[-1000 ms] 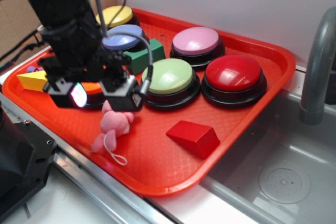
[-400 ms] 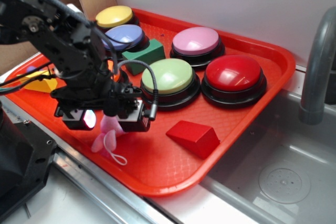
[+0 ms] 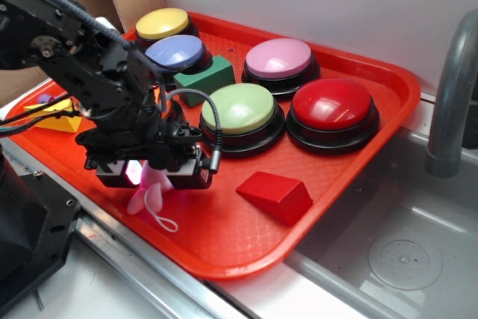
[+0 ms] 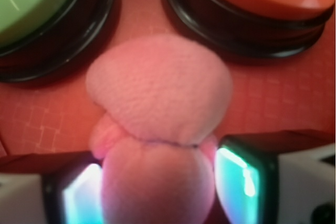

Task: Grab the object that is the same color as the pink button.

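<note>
Red tray [image 3: 358,184]: end effector [image 3: 153,177] at 8 o'clock, fingers [image 4: 244,179] straddling the pink plush [image 4: 157,129], not visibly clamped. Pink button [image 3: 278,59] lies at 1 o'clock.

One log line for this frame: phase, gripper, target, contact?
phase: closing in on grasp | gripper: low over tray, fingers astride target | target: pink plush toy, on tray | contact: fingers beside toy, clamp unconfirmed

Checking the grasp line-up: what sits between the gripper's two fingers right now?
The pink plush toy lies between the gripper fingers, nothing else; the wrist view shows it.
</note>
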